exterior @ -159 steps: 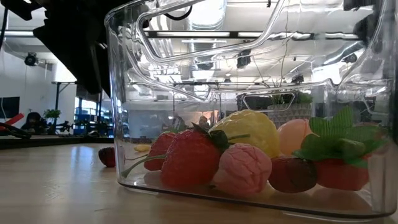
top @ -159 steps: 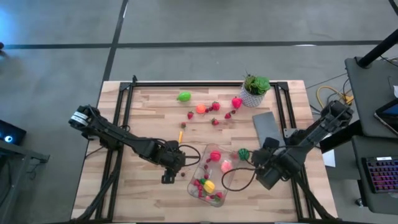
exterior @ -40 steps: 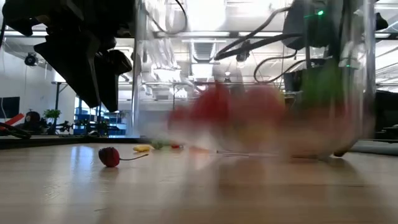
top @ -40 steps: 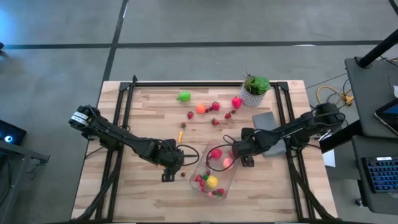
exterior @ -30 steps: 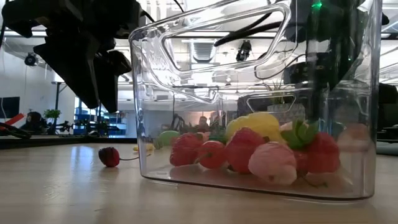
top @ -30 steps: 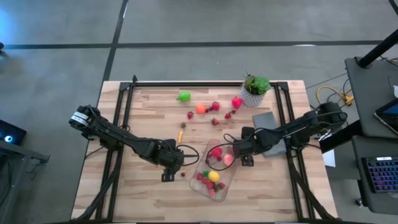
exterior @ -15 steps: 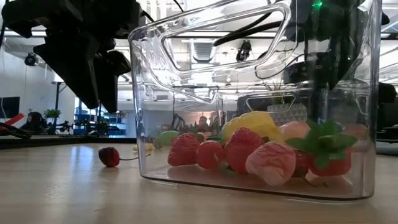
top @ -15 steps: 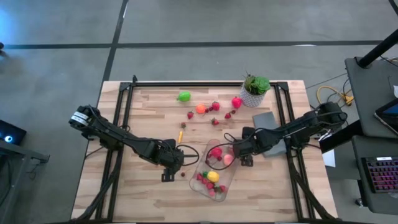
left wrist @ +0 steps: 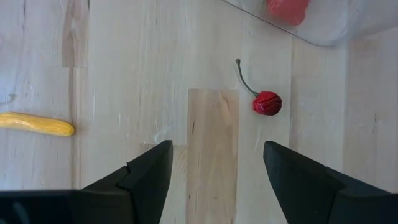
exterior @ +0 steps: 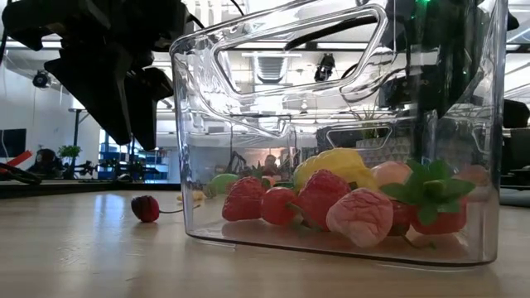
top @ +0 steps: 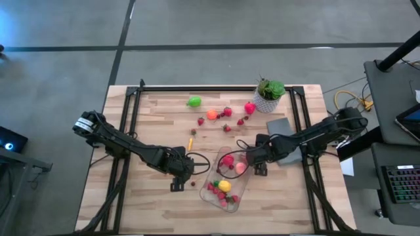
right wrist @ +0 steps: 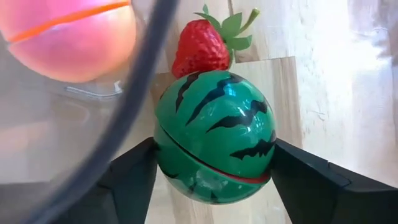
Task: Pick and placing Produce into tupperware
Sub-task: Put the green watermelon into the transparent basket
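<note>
Low view puts the clear tupperware (exterior: 339, 132) right in front of me, standing on the wooden table (exterior: 83, 257) with strawberries, a yellow piece and a pink piece piled inside. Just beside it on the wood I see a cherry (left wrist: 267, 103), ahead of my left gripper (left wrist: 214, 163), whose fingers are spread with nothing between them. At the container's far edge my right gripper (right wrist: 214, 165) clamps a small watermelon (right wrist: 214, 143). Farther back, loose produce (top: 211, 114) lies scattered near a potted plant (top: 269, 92).
</note>
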Available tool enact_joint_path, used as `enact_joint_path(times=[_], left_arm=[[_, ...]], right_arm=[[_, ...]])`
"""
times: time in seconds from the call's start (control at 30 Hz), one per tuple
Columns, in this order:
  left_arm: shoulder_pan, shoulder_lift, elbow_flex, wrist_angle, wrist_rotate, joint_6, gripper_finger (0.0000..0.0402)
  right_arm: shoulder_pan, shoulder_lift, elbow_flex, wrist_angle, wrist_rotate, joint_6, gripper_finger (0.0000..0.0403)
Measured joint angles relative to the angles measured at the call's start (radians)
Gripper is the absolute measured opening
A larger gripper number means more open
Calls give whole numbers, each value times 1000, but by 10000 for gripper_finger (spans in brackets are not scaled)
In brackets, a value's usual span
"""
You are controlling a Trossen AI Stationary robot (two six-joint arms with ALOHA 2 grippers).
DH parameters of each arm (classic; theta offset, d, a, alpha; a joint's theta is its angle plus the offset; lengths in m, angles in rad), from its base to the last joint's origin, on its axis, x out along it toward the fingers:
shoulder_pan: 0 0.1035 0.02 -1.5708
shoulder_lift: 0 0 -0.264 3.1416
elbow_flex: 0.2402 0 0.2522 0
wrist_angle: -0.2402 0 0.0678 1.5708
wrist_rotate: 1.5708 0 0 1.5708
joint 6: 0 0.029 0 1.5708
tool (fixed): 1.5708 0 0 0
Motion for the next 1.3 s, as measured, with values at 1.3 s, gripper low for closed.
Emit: enact_joint_path(times=[1.3], left_arm=[[0,-3,-1,1,0,0,238]], right_arm=[[12,-389,2,217,-208,393,278]])
